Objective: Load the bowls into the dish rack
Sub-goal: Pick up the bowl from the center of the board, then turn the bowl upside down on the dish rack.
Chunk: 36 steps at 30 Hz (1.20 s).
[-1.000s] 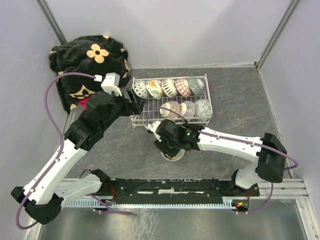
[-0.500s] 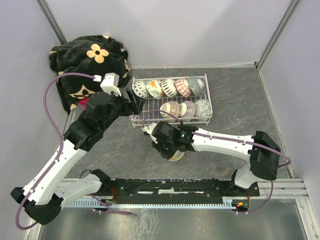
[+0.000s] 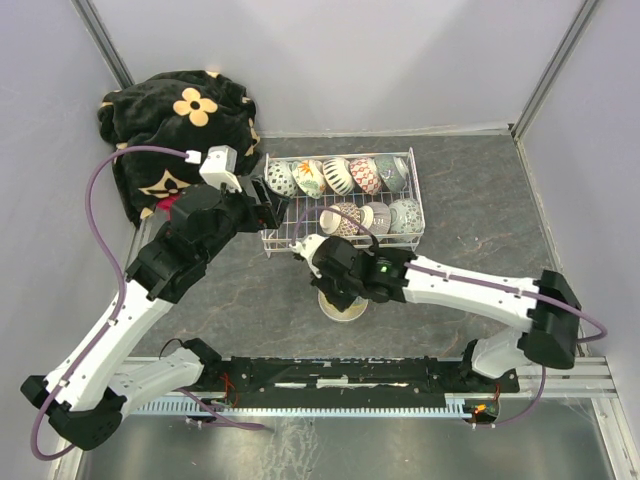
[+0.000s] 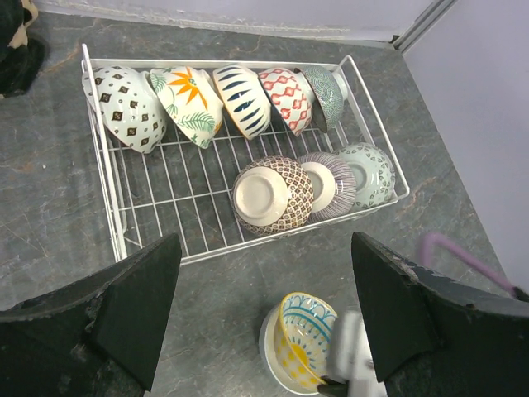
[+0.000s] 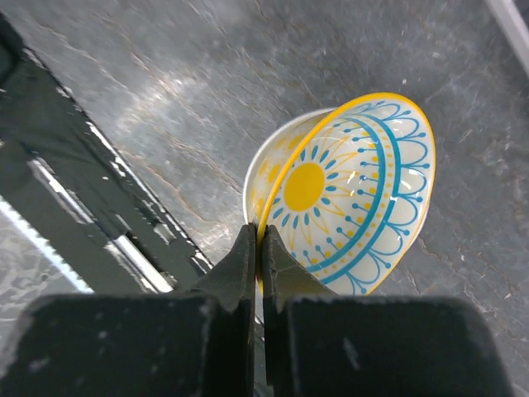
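Left gripper [image 4: 264,273]: unchanged, spread wide beside the dish rack's [image 4: 103,190] left end. Right gripper [image 5: 259,241]: just pinched shut on the yellow sunburst bowl's [image 5: 347,198] rim, tilted up off a second bowl [image 5: 269,169] on the table before the rack. Probably ready to lift.

The yellow sunburst bowl [image 5: 347,198] hides most of the second bowl [image 5: 277,164] beneath it.

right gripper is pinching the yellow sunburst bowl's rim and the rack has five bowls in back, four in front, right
The front row holds three bowls, not four; the left wrist view shows it. The right gripper does pinch the rim of the yellow sunburst bowl, and the dish rack has five in back.
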Tool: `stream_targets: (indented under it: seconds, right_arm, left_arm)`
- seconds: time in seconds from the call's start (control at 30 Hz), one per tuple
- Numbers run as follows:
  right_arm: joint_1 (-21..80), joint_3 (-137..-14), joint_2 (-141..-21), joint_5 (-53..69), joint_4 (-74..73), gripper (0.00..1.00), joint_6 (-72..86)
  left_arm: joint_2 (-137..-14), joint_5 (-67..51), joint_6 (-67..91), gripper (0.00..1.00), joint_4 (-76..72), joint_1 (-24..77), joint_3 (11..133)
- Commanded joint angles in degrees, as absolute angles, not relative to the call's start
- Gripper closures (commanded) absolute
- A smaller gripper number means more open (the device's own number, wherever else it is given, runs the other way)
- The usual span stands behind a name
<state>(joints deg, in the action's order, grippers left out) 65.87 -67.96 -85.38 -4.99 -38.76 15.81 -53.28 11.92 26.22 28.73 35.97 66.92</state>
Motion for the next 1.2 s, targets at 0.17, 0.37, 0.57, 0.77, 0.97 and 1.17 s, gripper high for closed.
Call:
stream_targets:
  seconds: [0.17,0.37,0.57,0.77,0.97,1.17]
  right_arm:
    - [65.57,-80.02,-77.42,-7.2,-37.3,0.99,15.11]
    - [58.57,-86.25,-77.93,-2.92,-31.12,0.99,16.57]
    - [48.47,-86.02,-82.57,6.44,-16.58,0.99,23.94]
    - [43.2,-82.87,-90.02,12.29,0.06,0.98,34.85]
    - [43.0,-79.76,-95.2,11.4,11.91,0.98,39.78]
    - [42.98,-74.51,-98.95,10.6,20.23,0.98,44.04]
  left_arm:
    - [-51.21,13.4,22.77,0.1,27.24,35.73,68.46]
    - [-51.13,14.05,22.29,0.1,27.51,35.7,69.31]
    - [-51.05,15.34,21.48,0.1,27.51,35.69,69.35]
    - [-51.54,15.78,21.14,0.1,26.79,35.68,69.52]
    - [-51.86,16.32,20.59,0.1,26.68,35.68,69.14]
    - [-51.68,16.95,20.07,0.1,26.72,35.68,68.56]
